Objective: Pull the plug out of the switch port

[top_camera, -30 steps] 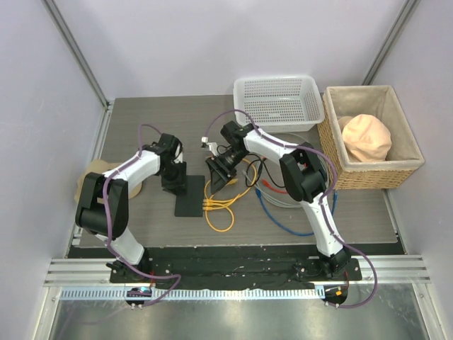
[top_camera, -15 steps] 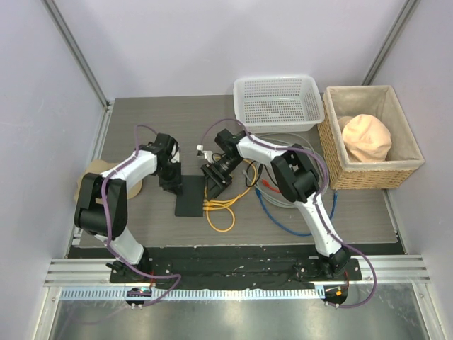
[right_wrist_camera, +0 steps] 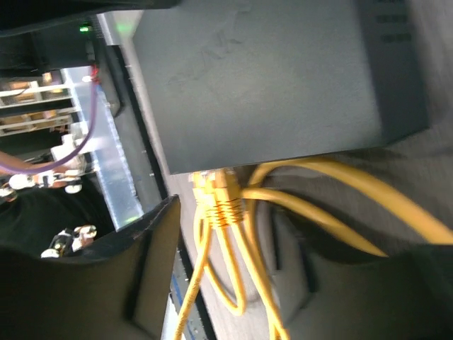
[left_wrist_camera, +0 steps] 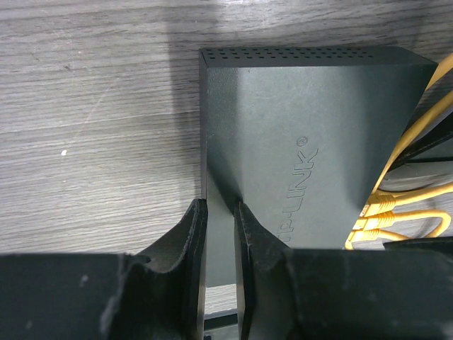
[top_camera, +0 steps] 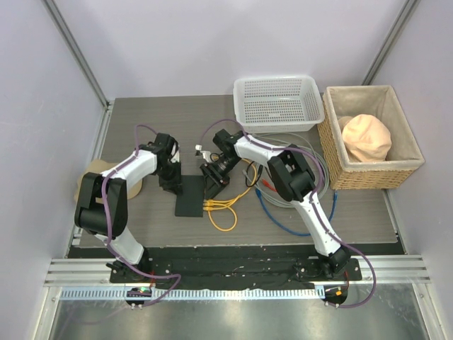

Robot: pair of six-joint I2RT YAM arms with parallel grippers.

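Note:
The switch [top_camera: 189, 197] is a flat black box lying on the grey table. Several yellow plugs [top_camera: 210, 205] sit in the sockets on its right edge, with yellow cables [top_camera: 223, 216] looping off them. My left gripper [top_camera: 172, 181] is shut on the switch's far left edge; in the left wrist view the fingers [left_wrist_camera: 191, 241] clamp the thin side of the switch [left_wrist_camera: 304, 134]. My right gripper [top_camera: 214, 185] is open just above the plugs. In the right wrist view the plugs [right_wrist_camera: 216, 195] sit between the spread fingers [right_wrist_camera: 141, 276], untouched, at the edge of the switch [right_wrist_camera: 269, 78].
A white mesh basket [top_camera: 277, 103] stands at the back. A wicker basket [top_camera: 333, 142] with a peach lump [top_camera: 366, 138] is at the right. Blue and grey cables [top_camera: 283, 212] coil right of the switch. A tan disc [top_camera: 88, 180] lies at the left edge.
My right gripper has moved left and down, closer to the switch's socket edge and the yellow plugs. The left gripper has closed on the switch.

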